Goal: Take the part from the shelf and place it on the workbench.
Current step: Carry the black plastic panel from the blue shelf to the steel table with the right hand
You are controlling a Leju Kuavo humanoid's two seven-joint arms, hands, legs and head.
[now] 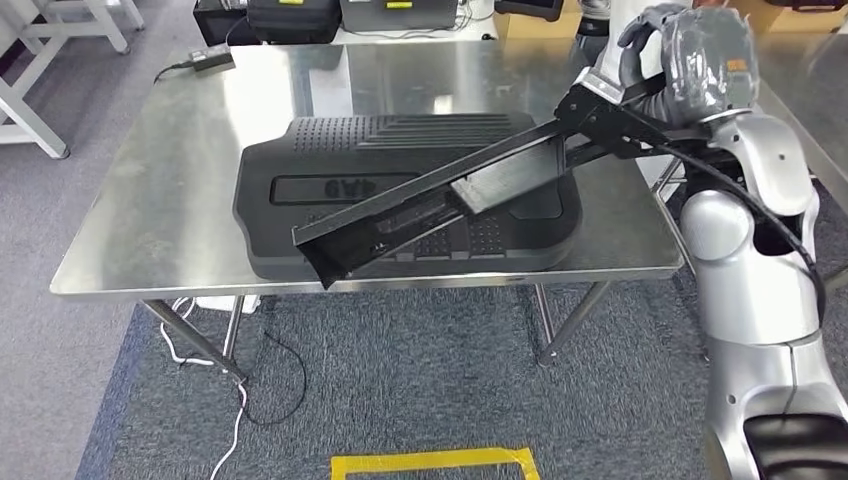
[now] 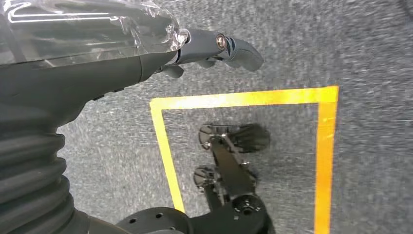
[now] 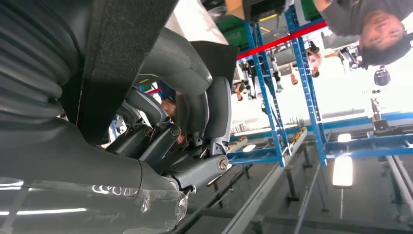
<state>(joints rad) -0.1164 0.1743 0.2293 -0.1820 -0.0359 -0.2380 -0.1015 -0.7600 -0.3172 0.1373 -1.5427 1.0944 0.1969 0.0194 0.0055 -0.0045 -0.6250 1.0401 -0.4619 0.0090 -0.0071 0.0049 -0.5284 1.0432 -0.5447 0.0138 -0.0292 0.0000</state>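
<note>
**One long black part held slanting over a steel workbench**

One long black part [image 1: 440, 195], a narrow channel-shaped bar, is gripped at its upper end by the robot's right hand [image 1: 672, 62], whose fingers are wrapped around it at the far right corner of the workbench [image 1: 150, 210]. From there the bar slopes down and to the left, crossing over a large black moulded panel [image 1: 330, 165] that lies flat on the steel top. Its lower end lies at the panel's near edge, close to the front rim of the bench; whether it touches the panel cannot be told. A flat rectangular tab projects from the bar about midway along.

Seen from the right wrist, the same hand [image 3: 190, 131] has its dark fingers [image 3: 216, 114] curled tightly against a dark flat strip of the part [image 3: 117, 58] that crosses in front of the ribbed cover. Behind it stand blue shelving racks [image 3: 272, 92], with a person [image 3: 375, 24] at the picture's edge.

The left hand [image 2: 214, 48] hangs over grey carpet [image 2: 341, 44], above a square of yellow floor tape [image 2: 243, 97]. It holds nothing, its fingers drawn loosely together and slightly bent.

On the bench's far left corner sits a small dark power adapter [image 1: 212, 58] with its cable. The same yellow tape [image 1: 435, 463] marks the carpet in front of the bench.
</note>
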